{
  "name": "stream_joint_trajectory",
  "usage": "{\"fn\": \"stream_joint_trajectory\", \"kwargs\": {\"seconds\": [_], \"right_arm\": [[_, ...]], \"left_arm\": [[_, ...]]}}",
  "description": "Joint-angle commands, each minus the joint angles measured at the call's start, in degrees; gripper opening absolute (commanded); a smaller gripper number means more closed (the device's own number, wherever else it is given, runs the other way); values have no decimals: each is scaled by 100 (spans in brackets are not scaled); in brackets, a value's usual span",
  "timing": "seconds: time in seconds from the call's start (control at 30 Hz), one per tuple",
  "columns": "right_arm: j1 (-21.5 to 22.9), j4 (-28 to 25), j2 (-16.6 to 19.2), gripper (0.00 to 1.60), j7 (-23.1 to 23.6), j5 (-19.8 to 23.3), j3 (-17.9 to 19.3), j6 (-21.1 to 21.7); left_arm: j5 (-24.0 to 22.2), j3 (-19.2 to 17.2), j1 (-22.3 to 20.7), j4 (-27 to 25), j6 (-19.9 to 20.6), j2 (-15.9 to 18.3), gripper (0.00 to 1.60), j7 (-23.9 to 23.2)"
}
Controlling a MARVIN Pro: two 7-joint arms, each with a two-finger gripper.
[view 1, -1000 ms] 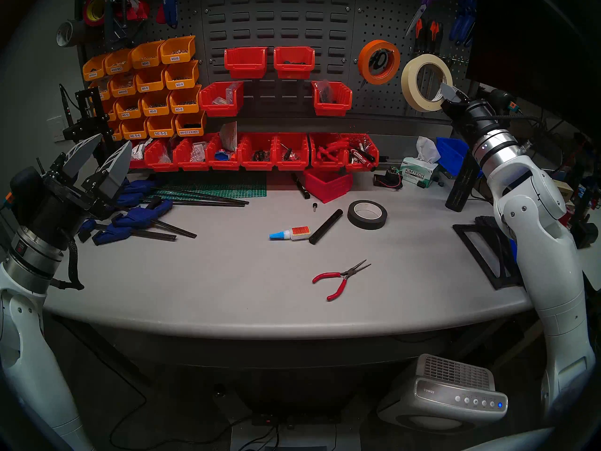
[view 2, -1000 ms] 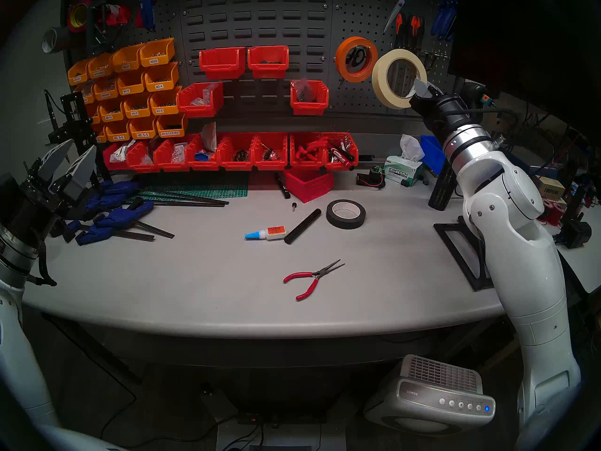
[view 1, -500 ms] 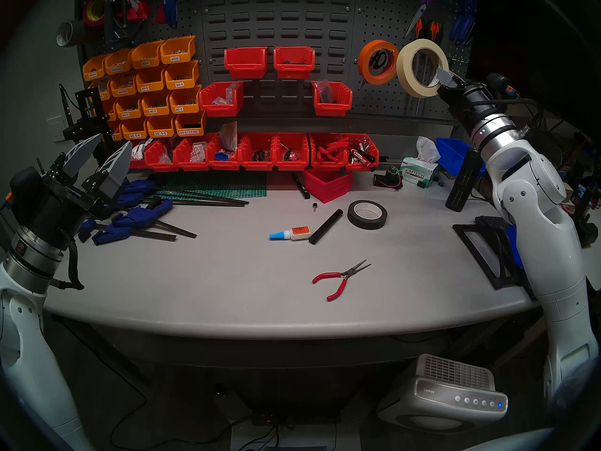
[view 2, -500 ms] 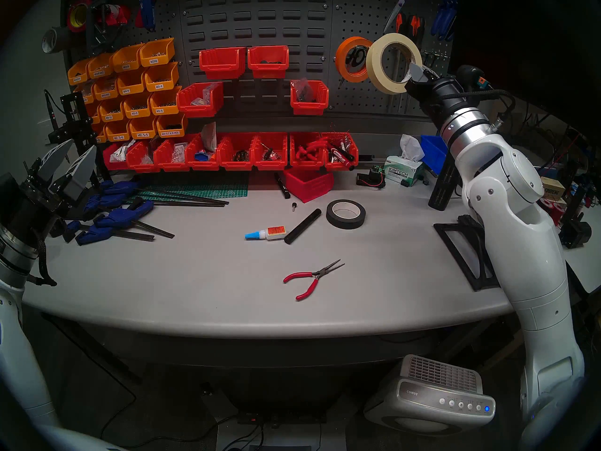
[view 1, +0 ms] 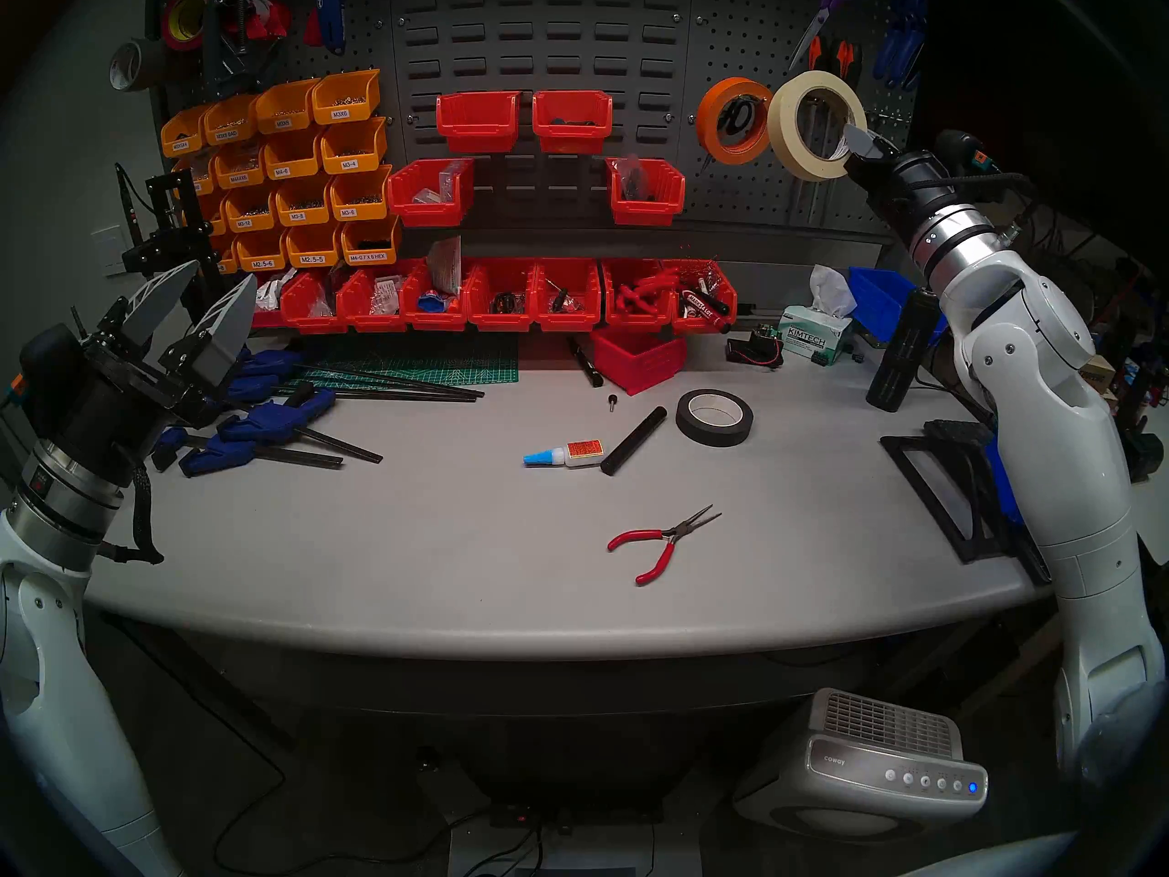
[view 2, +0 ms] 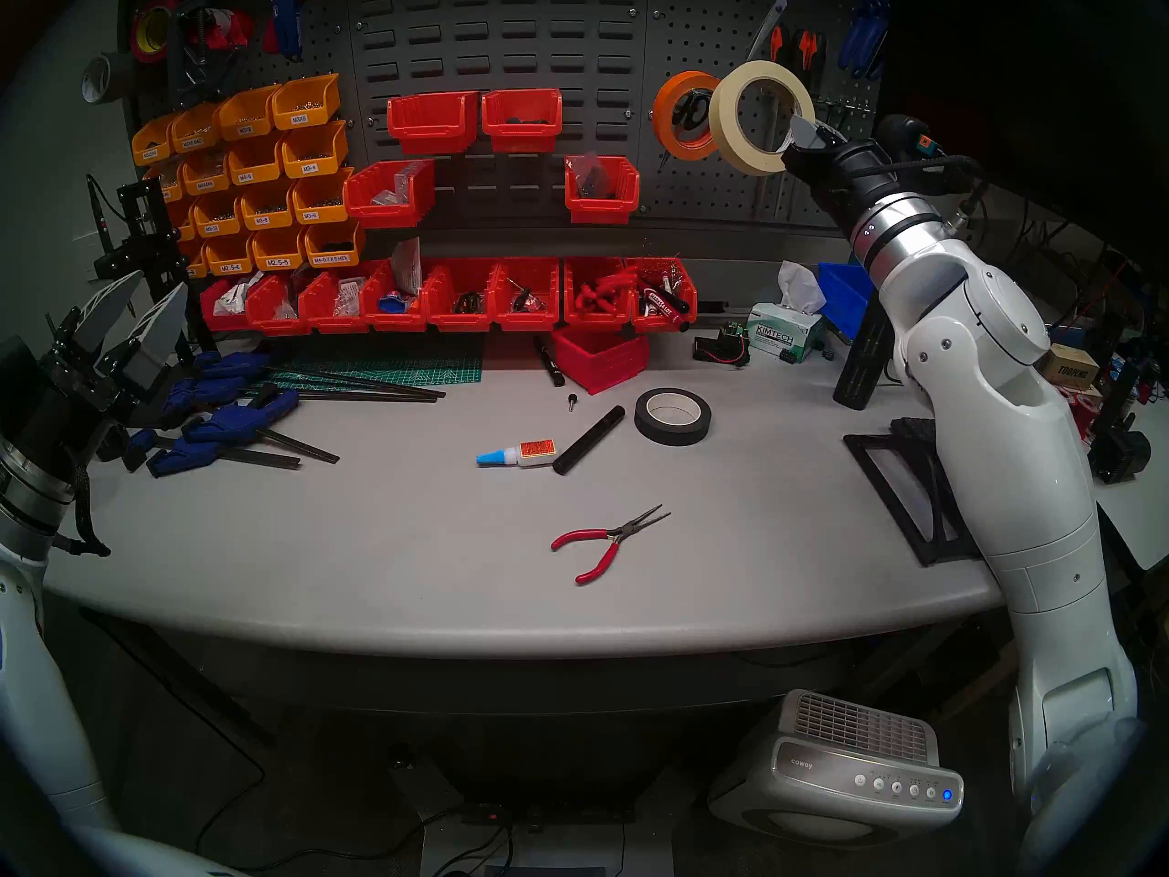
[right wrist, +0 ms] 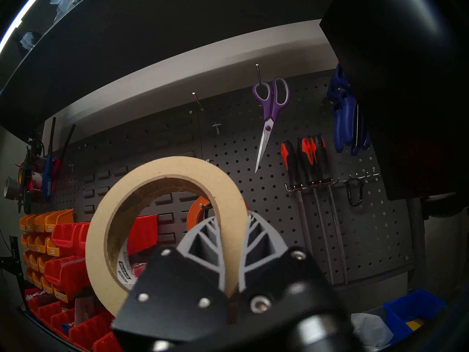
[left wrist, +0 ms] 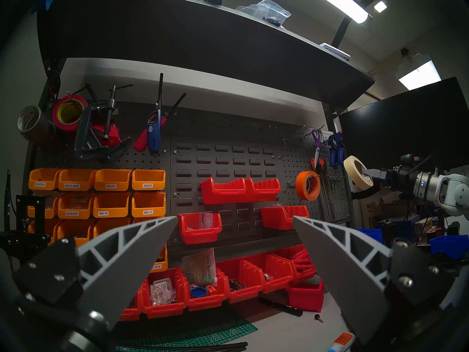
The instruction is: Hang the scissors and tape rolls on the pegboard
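The cream tape roll [right wrist: 162,216] is held upright by its rim in the closed jaws of the right gripper [right wrist: 232,244], before the pegboard [right wrist: 317,204], just beside the hung orange tape roll [view 1: 734,119]. It is judged light and stiff; the rim hold suits. The left gripper [left wrist: 234,242] is wide open, empty.

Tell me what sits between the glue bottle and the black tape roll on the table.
A black tube lies between the glue bottle and the black tape roll, seen from the head camera.
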Motion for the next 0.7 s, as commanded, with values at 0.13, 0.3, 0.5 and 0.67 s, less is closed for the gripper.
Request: {"fn": "stream_joint_trajectory", "kwargs": {"seconds": [0.13, 0.3, 0.5, 0.67], "right_arm": [[838, 219, -245, 0, 1, -154, -140, 139], [1011, 323, -415, 0, -2, -249, -229, 207], [1243, 472, -602, 0, 1, -390, -314, 294], [1426, 631, -723, 0, 10, -562, -376, 375]], "left_arm": [[-41, -7, -54, -98, -18, 7, 160, -1], [-41, -7, -54, -97, -18, 8, 160, -1], [-42, -7, -55, -98, -18, 7, 160, -1], [-43, -7, -55, -99, -18, 7, 160, -1]]}}
